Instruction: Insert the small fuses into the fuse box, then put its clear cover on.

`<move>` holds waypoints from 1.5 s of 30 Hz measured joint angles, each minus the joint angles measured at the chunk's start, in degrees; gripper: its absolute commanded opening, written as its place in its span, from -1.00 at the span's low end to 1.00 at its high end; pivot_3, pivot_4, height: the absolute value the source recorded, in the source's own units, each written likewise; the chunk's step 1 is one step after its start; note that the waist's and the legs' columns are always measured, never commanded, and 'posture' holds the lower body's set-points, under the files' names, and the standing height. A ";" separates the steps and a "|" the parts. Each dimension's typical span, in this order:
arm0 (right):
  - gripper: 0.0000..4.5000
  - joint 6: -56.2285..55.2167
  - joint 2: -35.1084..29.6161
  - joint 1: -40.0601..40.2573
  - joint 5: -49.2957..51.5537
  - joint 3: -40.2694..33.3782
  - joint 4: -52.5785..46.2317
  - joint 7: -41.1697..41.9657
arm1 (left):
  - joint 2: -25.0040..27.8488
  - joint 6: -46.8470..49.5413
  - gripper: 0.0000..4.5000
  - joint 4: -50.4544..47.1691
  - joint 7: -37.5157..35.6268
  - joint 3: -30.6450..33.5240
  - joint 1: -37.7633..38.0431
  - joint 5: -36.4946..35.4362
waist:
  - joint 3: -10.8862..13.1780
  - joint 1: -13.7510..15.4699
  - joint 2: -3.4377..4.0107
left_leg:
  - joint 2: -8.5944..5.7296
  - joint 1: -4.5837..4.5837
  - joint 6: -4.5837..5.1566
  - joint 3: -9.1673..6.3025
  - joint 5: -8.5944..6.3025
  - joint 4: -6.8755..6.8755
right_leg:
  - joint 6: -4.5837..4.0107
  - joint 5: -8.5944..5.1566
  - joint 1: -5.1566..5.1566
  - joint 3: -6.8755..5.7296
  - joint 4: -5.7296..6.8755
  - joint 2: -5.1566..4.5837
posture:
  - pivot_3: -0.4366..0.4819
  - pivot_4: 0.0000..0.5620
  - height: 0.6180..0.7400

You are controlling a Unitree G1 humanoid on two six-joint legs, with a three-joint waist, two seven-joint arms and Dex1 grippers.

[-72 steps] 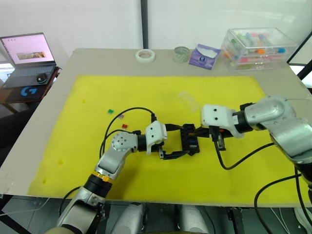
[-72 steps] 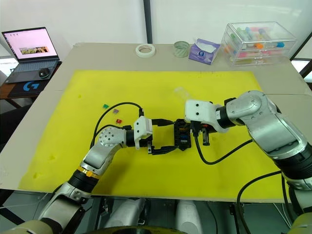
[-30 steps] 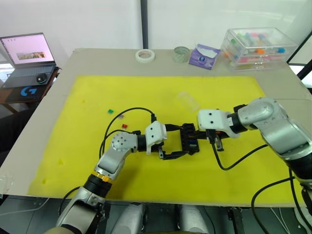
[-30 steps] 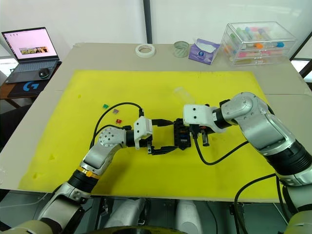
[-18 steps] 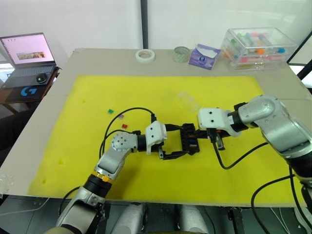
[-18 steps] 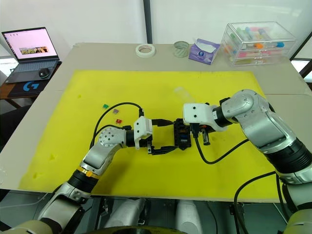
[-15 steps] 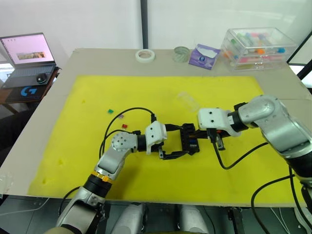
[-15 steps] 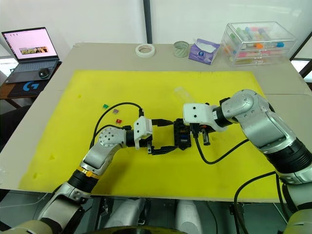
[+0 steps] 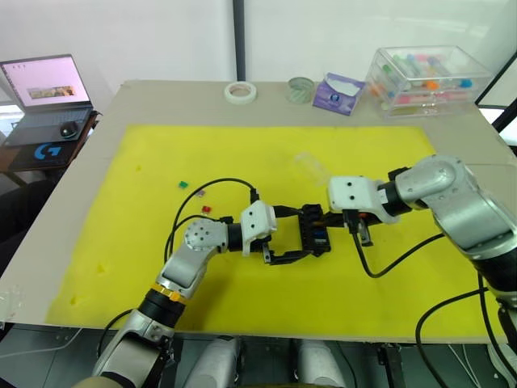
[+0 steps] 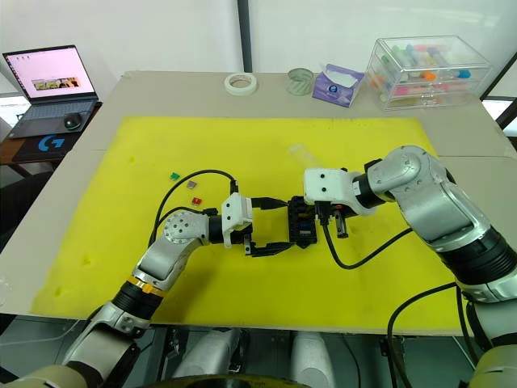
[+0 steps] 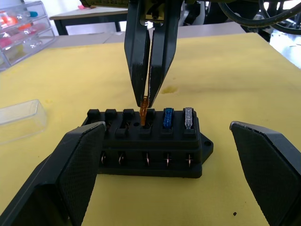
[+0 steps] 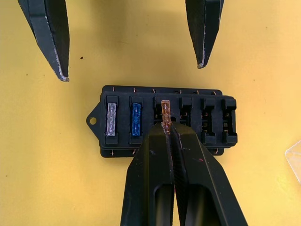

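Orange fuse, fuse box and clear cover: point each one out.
orange fuse (image 12: 165, 109), right wrist view, its top edge above the slot.
fuse box (image 11: 148, 157), left wrist view, its front wall.
clear cover (image 11: 21, 119), left wrist view, middle of its top face.

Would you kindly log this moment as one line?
right gripper: shut on orange fuse, at fuse box third slot | left gripper: open, flanking box | seated: blue, grey
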 measured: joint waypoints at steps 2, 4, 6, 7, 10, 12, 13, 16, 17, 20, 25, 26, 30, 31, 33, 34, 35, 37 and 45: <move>-1.00 -0.10 0.20 0.00 -0.15 0.00 0.04 0.00 | 0.01 0.01 0.98 0.00 0.01 0.00 0.00 0.00 | 0.00 -0.01 0.00 | 0.00 0.00 0.00 0.00 0.00 0.00 | 0.00 0.00 0.00 0.00 0.00 0.00 | -0.05 -0.47 1.00; -1.00 -0.29 0.35 0.00 -0.18 0.01 0.25 0.06 | 0.01 0.01 0.98 0.00 0.02 0.00 0.00 0.00 | 0.00 0.00 0.00 | 0.00 0.00 0.00 0.00 0.00 0.00 | 0.00 0.00 0.00 0.00 0.00 0.00 | -0.05 -0.47 1.00; -1.00 -0.45 0.36 0.00 -0.19 0.01 0.35 0.12 | 0.02 0.05 0.98 0.00 0.05 0.00 0.00 0.00 | 0.00 0.00 0.00 | 0.00 0.00 0.00 0.00 0.00 0.00 | 0.00 0.00 0.00 0.00 0.00 0.00 | -0.05 -0.47 1.00; -1.00 -0.54 0.38 0.00 -0.21 0.01 0.41 0.16 | 0.02 0.06 0.98 0.00 0.06 0.00 0.00 0.00 | 0.00 0.00 0.00 | 0.00 0.00 0.00 0.00 0.00 0.00 | 0.00 0.00 0.00 0.00 0.00 0.00 | -0.05 -0.47 1.00; -1.00 -0.78 0.48 0.00 -0.24 0.02 0.48 0.24 | 0.06 0.07 0.98 -0.02 0.10 0.00 0.06 0.00 | 0.00 -0.01 0.00 | 0.00 0.00 0.00 0.00 0.00 0.00 | 0.00 0.00 0.00 0.00 0.00 0.00 | -0.05 -0.47 1.00; -1.00 -0.94 0.49 0.01 -0.33 0.04 0.48 0.32 | 0.06 0.12 0.98 -0.08 0.15 0.00 0.26 0.00 | 0.00 -0.01 0.00 | 0.00 0.00 0.00 0.00 0.00 0.00 | 0.00 0.00 0.00 0.00 0.00 0.00 | -0.05 -0.47 1.00; -1.00 -0.96 0.49 0.01 -0.35 0.04 0.48 0.36 | 0.07 0.17 0.98 -0.09 0.17 0.00 0.29 0.00 | 0.00 0.00 0.00 | 0.00 0.00 0.00 0.00 0.00 0.00 | 0.00 0.00 0.00 0.00 0.00 0.00 | -0.05 -0.47 1.00; -1.00 -1.05 0.49 0.02 -0.52 0.05 0.48 0.49 | 0.13 0.34 0.98 -0.21 0.23 0.00 0.32 0.01 | 0.00 -0.01 0.00 | 0.00 0.00 0.00 0.00 0.00 0.00 | 0.00 0.00 0.00 0.00 0.01 0.00 | -0.05 -0.47 1.00; -1.00 -1.13 0.48 0.02 -0.66 0.05 0.48 0.54 | 0.18 0.57 0.98 -0.32 0.25 0.00 0.37 0.00 | 0.00 -0.01 0.00 | 0.00 0.00 0.00 0.00 0.00 0.00 | 0.00 0.00 0.00 0.00 0.01 0.00 | -0.05 -0.47 1.00; -1.00 -1.56 0.47 0.08 -0.87 0.05 0.48 0.66 | 0.26 0.94 0.98 -0.59 0.26 0.00 0.46 0.01 | 0.00 0.00 0.00 | 0.00 0.00 0.00 0.00 0.00 0.00 | 0.00 0.00 0.00 0.00 0.01 0.00 | -0.05 -0.47 1.00; -1.00 -1.74 0.45 0.20 -0.98 0.04 0.46 0.98 | 0.20 0.96 0.98 -0.60 0.32 -0.01 0.46 0.03 | 0.00 0.00 0.00 | 0.00 0.00 0.00 0.00 0.00 0.00 | 0.00 0.00 0.00 0.00 0.01 0.00 | -0.05 -0.47 1.00; -1.00 -1.74 0.45 0.37 -1.19 0.05 0.47 1.02 | 0.19 0.96 0.98 -0.60 0.33 -0.02 0.46 0.03 | 0.00 0.01 0.00 | 0.00 0.00 0.00 0.00 0.00 0.01 | 0.00 0.00 0.00 0.00 0.01 0.00 | -0.05 -0.47 1.00; -1.00 -2.15 0.45 0.94 -1.46 0.04 0.50 1.06 | 0.19 0.98 0.98 -0.60 0.39 -0.04 0.46 0.07 | 0.00 -0.02 0.00 | 0.00 0.00 0.00 0.00 0.00 0.00 | 0.00 0.00 0.00 0.00 0.02 0.01 | -0.05 -0.47 1.00; -1.00 -2.16 0.45 0.95 -1.46 0.05 0.50 1.09 | 0.19 0.99 0.98 -0.60 0.39 -0.07 0.47 0.07 | 0.00 0.00 0.00 | 0.00 0.00 0.00 0.00 0.00 0.00 | 0.00 0.00 0.00 0.00 0.02 0.00 | -0.05 -0.47 1.00; -1.00 -2.15 0.45 0.95 -1.48 0.05 0.50 1.12 | 0.27 1.02 0.98 -0.61 0.41 -0.07 0.51 0.07 | 0.00 0.00 0.00 | 0.00 0.00 0.00 0.00 0.00 0.01 | 0.00 0.00 0.00 0.00 0.02 0.00 | -0.05 -0.47 1.00; -1.00 -2.15 0.45 0.95 -1.48 0.04 0.50 1.13 | 0.28 1.02 0.98 -0.61 0.41 -0.07 0.54 0.07 | 0.00 0.00 0.00 | 0.00 0.00 0.00 0.00 0.00 0.01 | 0.00 0.00 0.00 0.00 0.02 0.00 | -0.05 -0.47 1.00; -1.00 -2.15 0.45 0.95 -1.49 0.05 0.50 1.13 | 0.28 1.02 0.98 -0.62 0.41 -0.07 0.56 0.07 | -0.01 -0.01 0.00 | 0.00 0.00 0.00 0.00 0.00 0.01 | 0.00 0.00 0.00 0.00 0.02 0.00 | -0.05 -0.47 1.00; -1.00 -2.15 0.48 0.94 -1.51 0.05 0.51 1.05 | 0.29 1.03 0.98 -0.68 0.41 -0.08 0.64 0.07 | 0.00 -0.02 0.00 | 0.00 0.00 0.00 0.00 0.00 0.01 | 0.00 0.00 0.00 0.00 0.02 0.00 | -0.05 -0.47 1.00; -1.00 -2.12 1.30 0.82 -2.13 0.05 1.10 0.73 | 0.35 1.08 0.98 -0.75 0.40 -0.25 1.14 0.07 | -0.01 -0.03 0.00 | 0.00 0.01 0.00 0.00 0.00 0.02 | 0.00 0.00 -0.01 0.00 0.05 0.00 | -0.05 -0.47 1.00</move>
